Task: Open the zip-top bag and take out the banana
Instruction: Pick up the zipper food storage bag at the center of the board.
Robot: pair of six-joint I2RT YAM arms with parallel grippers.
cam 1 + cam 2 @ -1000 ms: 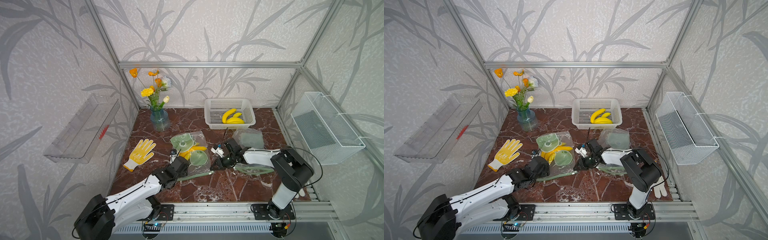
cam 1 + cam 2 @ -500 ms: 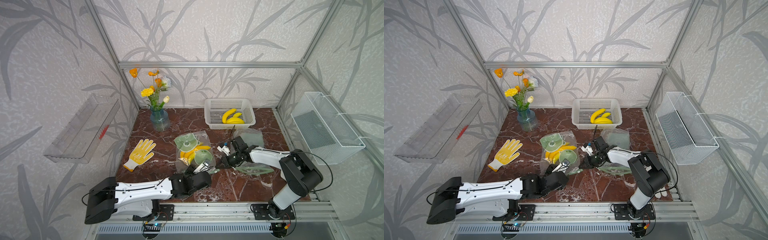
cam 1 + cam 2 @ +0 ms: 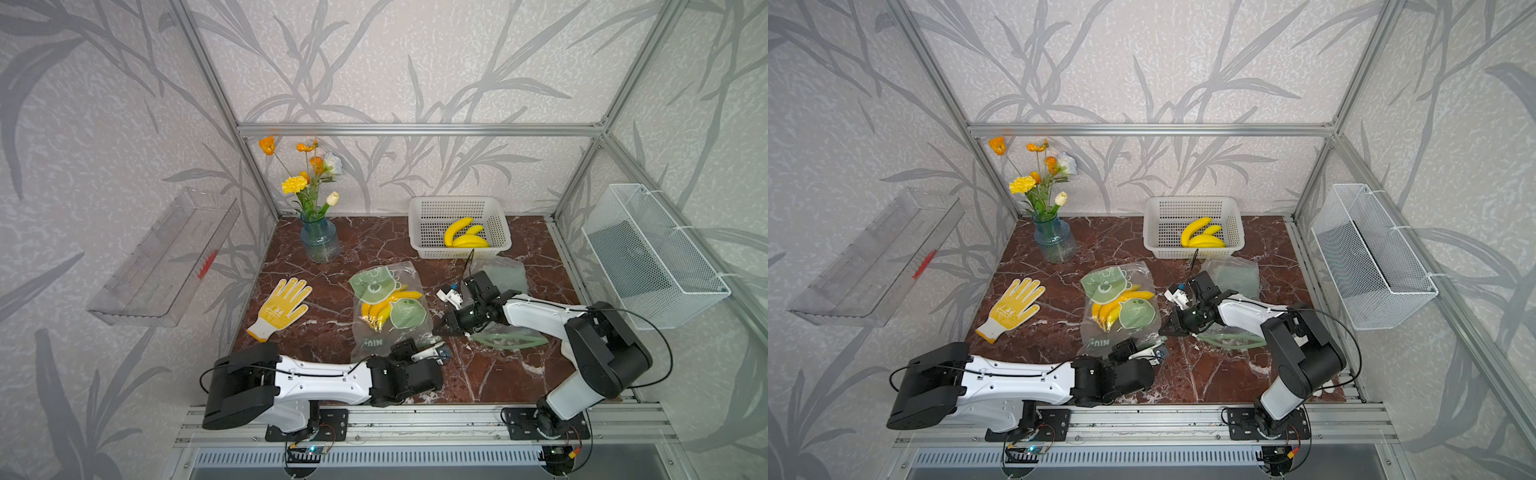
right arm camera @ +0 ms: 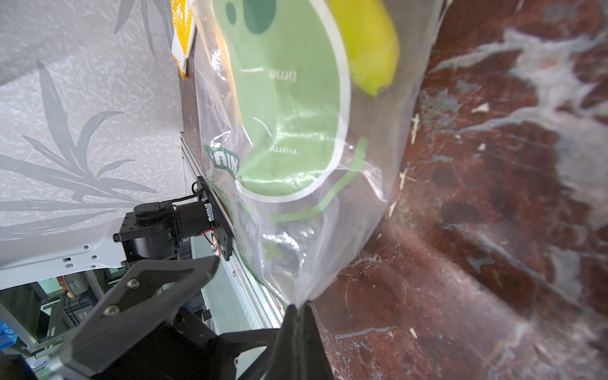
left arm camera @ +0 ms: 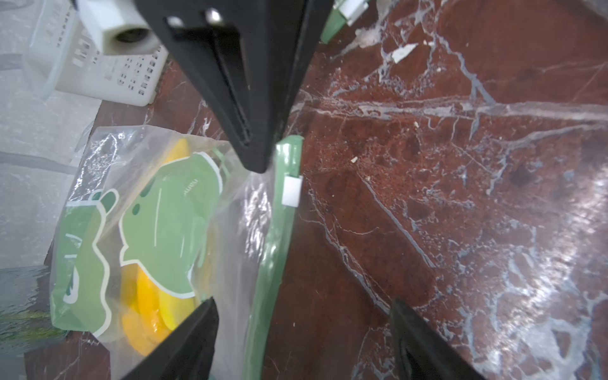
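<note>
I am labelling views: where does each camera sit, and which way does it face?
Top views: high in front, looking down on the table; left arm, right arm show.
Left wrist: on the left arm, facing the zip-top bag; open left gripper shows.
Right wrist: on the right arm, facing the bag; right gripper pinches it.
All share the bag.

Robot lab cell: alu frame (image 3: pixel 417 129), wallpapered panels (image 3: pixel 415 62).
</note>
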